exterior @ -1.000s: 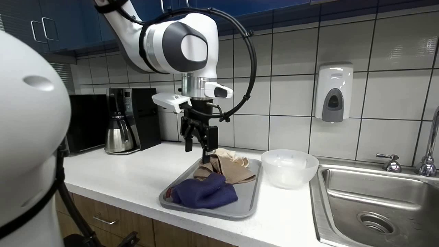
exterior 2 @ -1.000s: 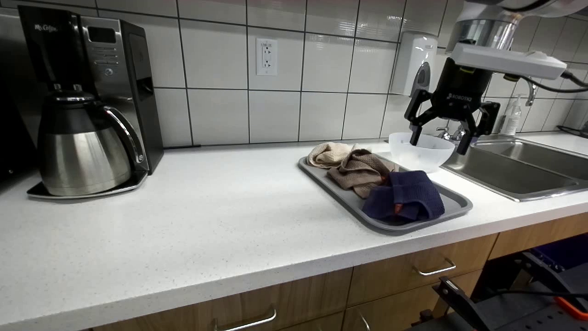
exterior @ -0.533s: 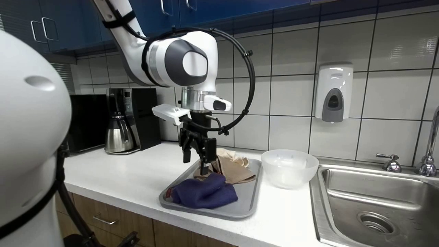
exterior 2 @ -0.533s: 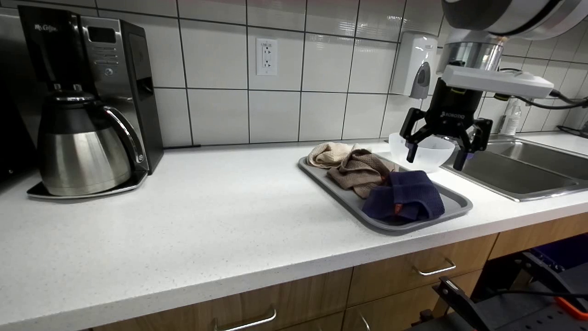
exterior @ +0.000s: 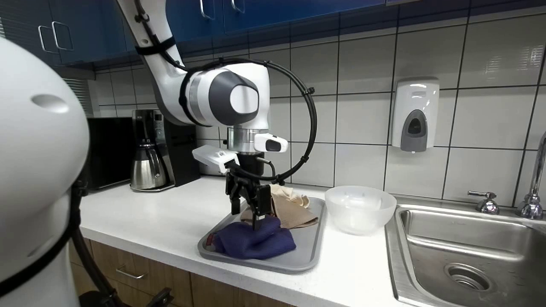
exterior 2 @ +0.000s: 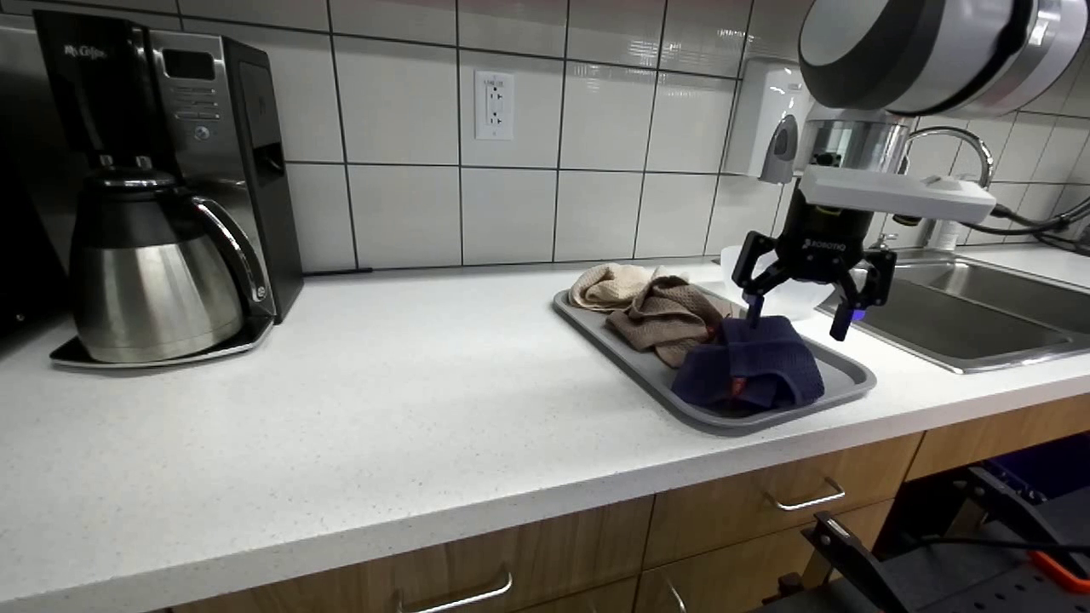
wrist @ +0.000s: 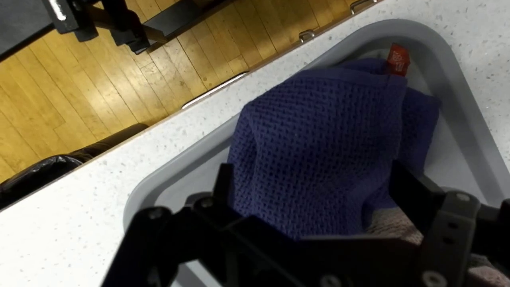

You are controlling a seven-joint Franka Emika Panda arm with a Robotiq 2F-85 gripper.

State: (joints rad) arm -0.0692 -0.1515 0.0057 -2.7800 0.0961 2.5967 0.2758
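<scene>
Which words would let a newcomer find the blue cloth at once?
On the white counter, find the grey tray. At its end nearest the counter's front edge, below the open gripper, lies the crumpled cloth. Its dark blue colour sets it apart from the brown cloth and the cream cloth.

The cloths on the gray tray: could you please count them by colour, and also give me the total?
Navy waffle-weave cloth: 1
Brown waffle-weave cloth: 1
Cream cloth: 1
Total: 3
</scene>
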